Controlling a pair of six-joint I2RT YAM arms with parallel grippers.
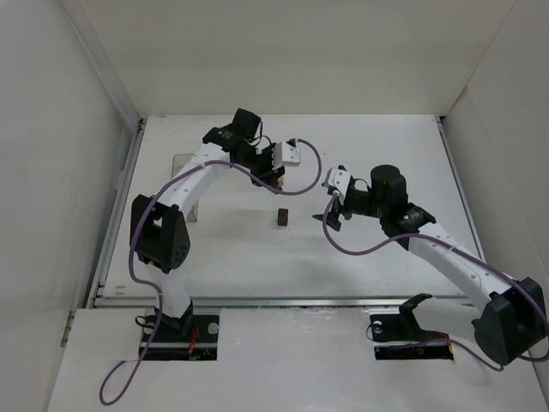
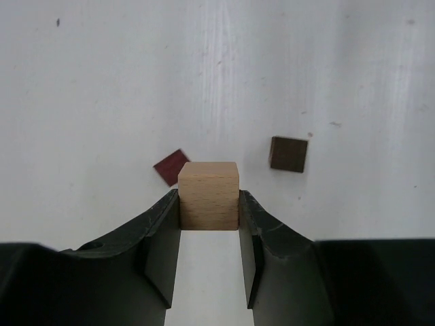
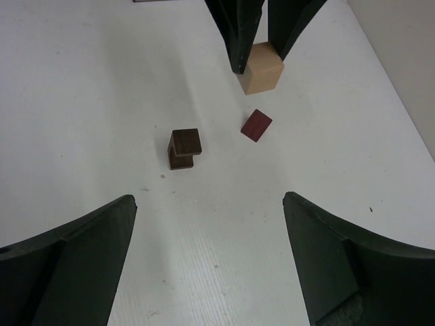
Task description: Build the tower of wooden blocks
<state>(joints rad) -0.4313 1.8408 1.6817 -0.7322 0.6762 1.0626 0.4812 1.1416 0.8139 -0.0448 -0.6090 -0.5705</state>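
Observation:
My left gripper (image 2: 209, 204) is shut on the pale tan cube (image 2: 209, 195), holding it by two opposite sides well above the table. The maroon rectangular piece (image 2: 170, 166) lies just behind the cube to the left, and the dark brown block (image 2: 288, 153) stands to the right. In the right wrist view the cube (image 3: 262, 66) sits between the left fingers (image 3: 238, 27), with the maroon piece (image 3: 256, 125) and the dark brown block (image 3: 184, 147) nearer. My right gripper (image 3: 209, 204) is open and empty, short of the dark brown block (image 1: 281, 218). From above, the left gripper (image 1: 276, 176) is behind that block and the right gripper (image 1: 330, 219) is to its right.
White walls enclose the table (image 1: 386, 154) on the left, back and right. A faint clear rectangular box (image 1: 184, 161) lies at the back left under the left arm. A metal rail (image 1: 283, 300) runs along the near edge.

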